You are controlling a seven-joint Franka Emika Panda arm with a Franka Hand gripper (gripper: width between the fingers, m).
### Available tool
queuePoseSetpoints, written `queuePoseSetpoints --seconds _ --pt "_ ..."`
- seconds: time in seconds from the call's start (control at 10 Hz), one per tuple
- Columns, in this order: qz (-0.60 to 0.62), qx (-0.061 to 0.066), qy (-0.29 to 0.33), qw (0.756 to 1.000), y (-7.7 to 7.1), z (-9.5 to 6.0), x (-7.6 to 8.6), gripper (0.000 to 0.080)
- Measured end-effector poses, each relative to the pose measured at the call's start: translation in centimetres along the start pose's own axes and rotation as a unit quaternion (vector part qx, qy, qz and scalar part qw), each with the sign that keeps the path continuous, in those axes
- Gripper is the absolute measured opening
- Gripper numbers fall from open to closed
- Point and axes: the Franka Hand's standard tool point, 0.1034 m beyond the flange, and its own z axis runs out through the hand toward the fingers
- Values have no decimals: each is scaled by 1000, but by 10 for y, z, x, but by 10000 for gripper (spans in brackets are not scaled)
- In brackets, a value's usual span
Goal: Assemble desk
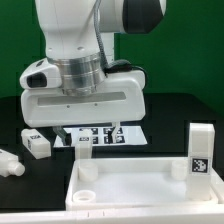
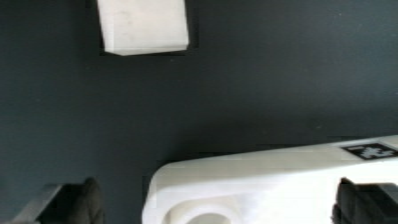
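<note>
Well, the two fingers stand wide apart and hold nothing. Between them, lower down, is one rounded corner of the desk's tabletop, with a round socket in it. In the exterior view the fingers hang over the tabletop's far edge, near its corner on the exterior view's left. I cannot tell if they touch it.

Past that corner the dark worktop is bare as far as a white block, so the fingers have open room.

The tabletop is a big white tray shape with a raised rim, and it lies flat. A standing leg with a black-and-white tag is at the tabletop's end on the exterior view's right. A lying leg rests well off the other end. The marker board lies just behind the tabletop.
</note>
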Motion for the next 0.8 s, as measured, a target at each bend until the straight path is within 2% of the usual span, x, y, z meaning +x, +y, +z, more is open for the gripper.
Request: queuePoseSetpoints --seconds 0.2,0.3,0.5,0.6,0.7,0.8 --pt "-48 -7 -21 999 -12 3 -9 649" --pt "-51 -4 -30 998 -15 2 -11 649" --pt "-43 -3 -27 999 -11 2 -10 649" --pt "-45 3 -74 996 -15 3 -18 649" --pt "-53 7 -105 993 -18 -2 -15 649" --pt "-74 -3 -129 989 -21 -8 -14 649"
